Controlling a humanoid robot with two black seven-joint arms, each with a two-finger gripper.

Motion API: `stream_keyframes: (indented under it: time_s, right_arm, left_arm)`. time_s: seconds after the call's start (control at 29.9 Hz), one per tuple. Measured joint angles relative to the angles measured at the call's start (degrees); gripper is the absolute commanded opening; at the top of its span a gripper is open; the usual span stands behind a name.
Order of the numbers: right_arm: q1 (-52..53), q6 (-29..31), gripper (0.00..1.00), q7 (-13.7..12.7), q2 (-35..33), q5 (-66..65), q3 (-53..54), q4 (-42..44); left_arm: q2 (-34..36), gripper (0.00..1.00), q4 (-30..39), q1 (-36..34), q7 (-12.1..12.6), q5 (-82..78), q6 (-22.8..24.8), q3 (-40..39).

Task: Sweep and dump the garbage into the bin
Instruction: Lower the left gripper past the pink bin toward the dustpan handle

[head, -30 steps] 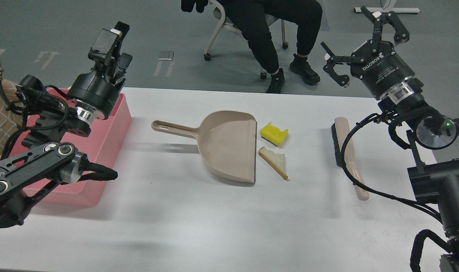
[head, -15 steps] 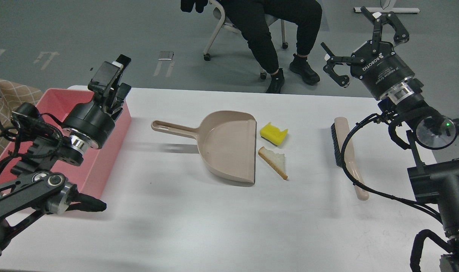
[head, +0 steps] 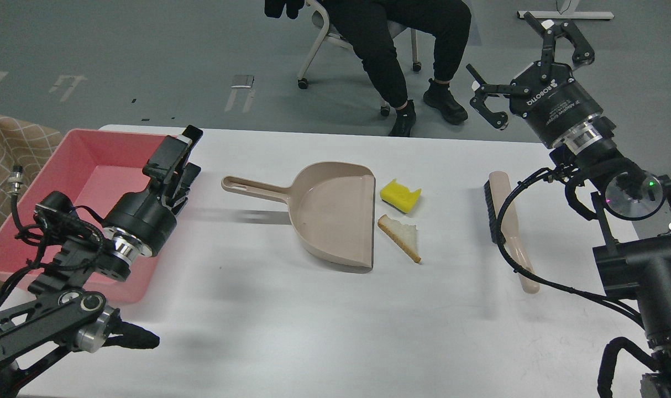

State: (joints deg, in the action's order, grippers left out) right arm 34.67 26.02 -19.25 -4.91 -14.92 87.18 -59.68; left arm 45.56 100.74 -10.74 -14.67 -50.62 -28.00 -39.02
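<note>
The garbage lies on the white table: a yellow sponge chunk (head: pixel 399 195) and a torn bread slice (head: pixel 403 236), both just right of the mouth of the beige dustpan (head: pixel 330 213). The dustpan's handle points left. A beige brush (head: pixel 508 225) lies to the right. The pink bin (head: pixel 73 199) stands at the left edge. My left gripper (head: pixel 187 152) hangs low by the bin's right wall, left of the dustpan handle, with its fingers slightly apart and empty. My right gripper (head: pixel 507 52) is open and empty, raised beyond the table's far right edge, above the brush.
A seated person's legs (head: pixel 402 61) and a wheeled chair (head: pixel 321 38) are beyond the table's far edge. A checkered cloth (head: pixel 9 146) lies left of the bin. The right arm's cable (head: pixel 501 232) crosses over the brush.
My left gripper has dropped down and toward the table, from above the bin to beside its right wall near the dustpan handle. The right gripper has barely moved.
</note>
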Motion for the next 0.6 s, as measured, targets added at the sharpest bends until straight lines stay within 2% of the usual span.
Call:
stream_keyframes:
  time_s: [0.23,0.6]
  right_arm:
    - [0.13,0.0,1.0,0.0,0.04,0.0,0.0,0.0]
    - [0.22,-0.02,1.0,0.0,0.07,0.0,0.0,0.01]
  left_arm:
    - [-3.2,0.98,-1.47,0.94,0.0,-3.89,0.0,2.57]
    - [-9.93,0.98,-9.76,0.72,0.0,-6.73,0.0,3.8]
